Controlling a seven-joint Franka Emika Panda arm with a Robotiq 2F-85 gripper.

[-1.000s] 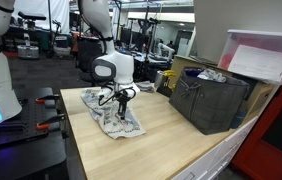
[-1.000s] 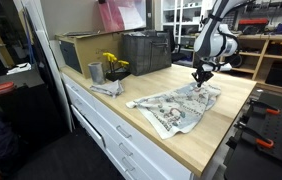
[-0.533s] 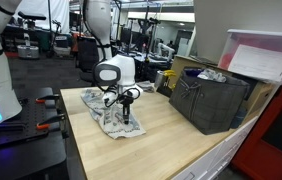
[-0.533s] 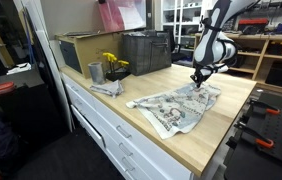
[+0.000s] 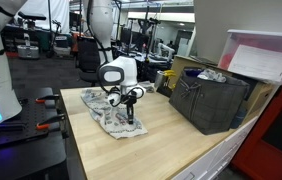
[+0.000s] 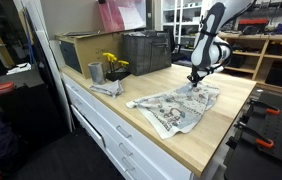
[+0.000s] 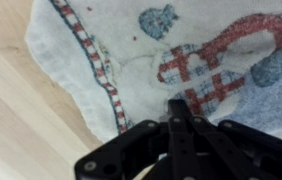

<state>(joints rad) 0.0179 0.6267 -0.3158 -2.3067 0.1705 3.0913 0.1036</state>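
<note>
Wrist view, closest to the work: the gripper (image 7: 179, 106) has its two black fingers brought fully together, no gap between the tips. The tips meet on a printed cloth (image 7: 211, 50) with a red-checked motif, blue figures and a red-and-white striped border. Whether a fold of fabric is pinched between the tips cannot be told. The rounded edge of the cloth lies on the pale wooden worktop (image 7: 21, 110), which shows bare to one side.

In both exterior views the cloth (image 6: 176, 108) lies crumpled and partly spread on the worktop (image 6: 201, 135), towards one end of it. The gripper (image 6: 194, 82) stands at the edge of the cloth, fingers pointing down, the white arm rising behind it. The cloth (image 5: 111, 118) extends away from the gripper (image 5: 131, 114) across the wood.

White drawer fronts (image 6: 111, 130) run below the worktop edge.

Further along the worktop, well apart from the cloth, stand a metal cup (image 6: 95, 72) and yellow-handled tools (image 6: 111, 62), with a grey rag (image 6: 106, 88) just beside the cup. Behind these sit a dark crate (image 6: 146, 50) and a cardboard box (image 6: 76, 50) against the wall.
</note>
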